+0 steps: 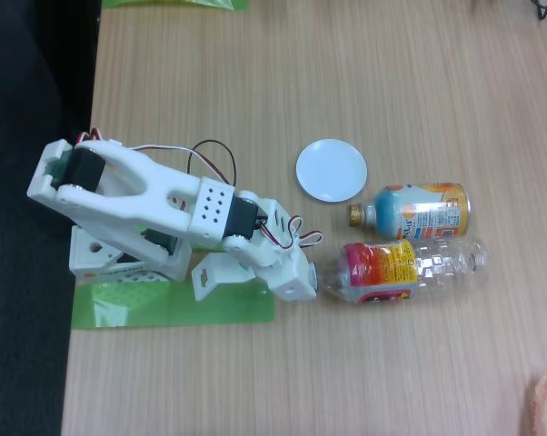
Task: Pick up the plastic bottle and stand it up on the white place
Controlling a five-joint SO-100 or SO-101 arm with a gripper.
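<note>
Seen from the fixed view above, the plastic bottle [405,268] lies on its side on the wooden table [255,82], its cap end against the white arm [164,204], whose gripper [317,277] sits at that end, though whether the claw is wide or closed on the bottle cannot be told. Just beyond the plastic bottle lies a shorter blue-and-orange bottle [414,211], also on its side, and past that one's capped neck, nearby but apart, rests the white place [332,170], bare and flat on the table.

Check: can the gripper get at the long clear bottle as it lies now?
Probably yes. The gripper already sits at the capped end of the plastic bottle; nothing lies between them. The shorter bottle lies beside it, possibly touching.
</note>
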